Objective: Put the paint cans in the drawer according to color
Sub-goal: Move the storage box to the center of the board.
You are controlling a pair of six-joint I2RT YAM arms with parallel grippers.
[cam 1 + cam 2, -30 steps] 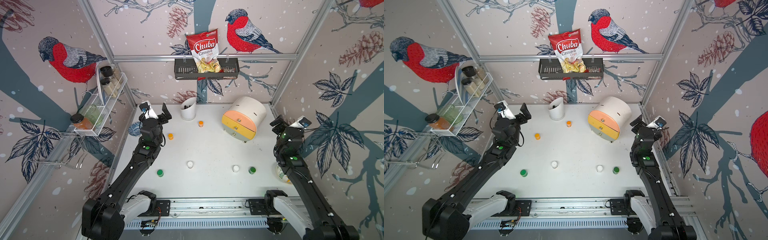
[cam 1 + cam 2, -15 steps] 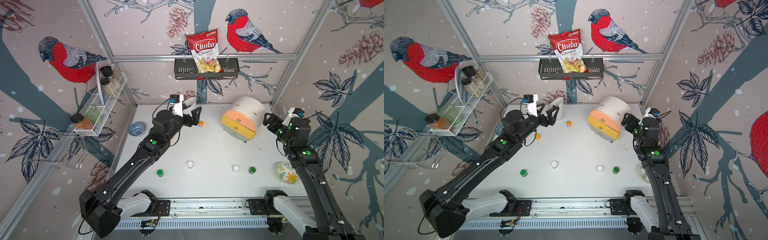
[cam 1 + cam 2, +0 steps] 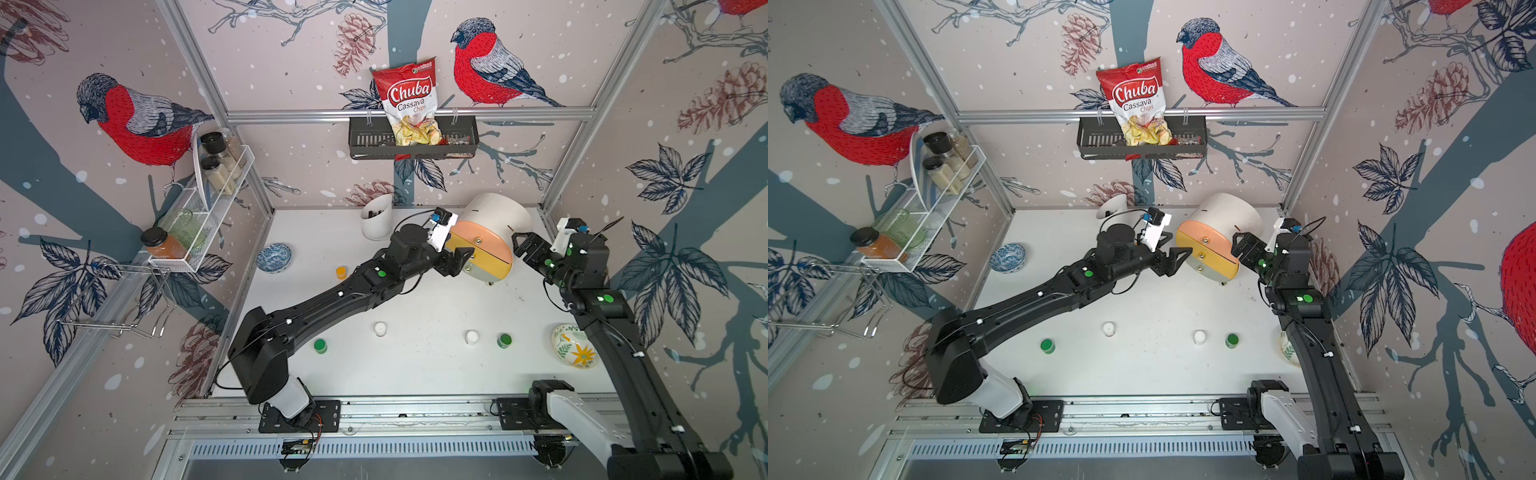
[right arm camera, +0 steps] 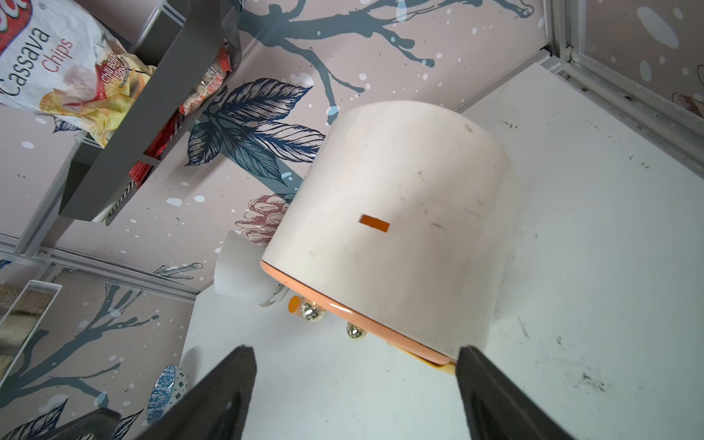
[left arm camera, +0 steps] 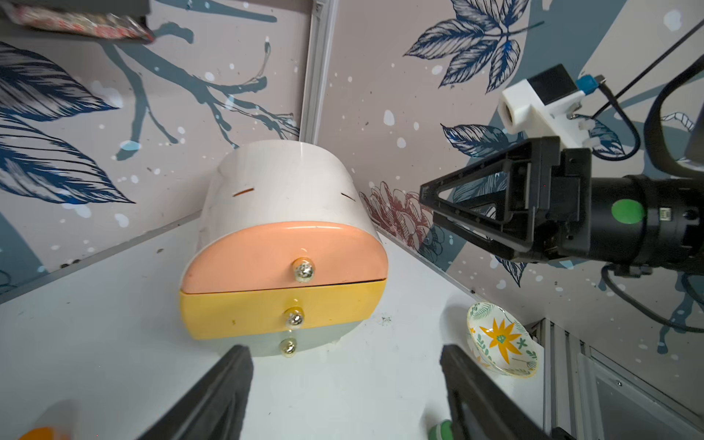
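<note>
Drawer [image 3: 488,243] placement: in both top views the white barrel-shaped chest stands at the upper right of the table [image 3: 415,374], its 3 fronts, peach, yellow and grey-green, looking pushed in and facing lower left. The left gripper [image 3: 459,261] hangs just in front of those fronts, jaws spread with nothing between them. The right gripper [image 3: 524,247] hangs just beside the chest's right edge, equally spread and empty. Paint cans lie loose on the table: an orange can [image 3: 341,272] at centre left near the blue bowl [image 3: 273,257], visible in a top view, a white can [image 3: 380,328] mid-frame, another white can [image 3: 471,336] just beside a green can [image 3: 504,340] at lower right, and 1 more green can [image 3: 320,345] at lower left. In the left wrist view the drawer [image 5: 284,251] fills the centre with 3 metal knobs [image 5: 303,269] in a column. Both fingers [image 5: 221,392] sit far apart at the bottom edge, the right gripper [image 5: 428,205] reaches in from the right edge, apart from the chest, and the flower bowl [image 5: 501,339] lies at lower right. In the right wrist view the drawer [image 4: 400,171] shows its white body at centre with the peach rim along its lower edge. An orange can [image 4: 293,304] peeks beside a knob under the white holder cup [image 4: 238,266], and both fingers [image 4: 217,392] stand wide apart at the bottom.
</note>
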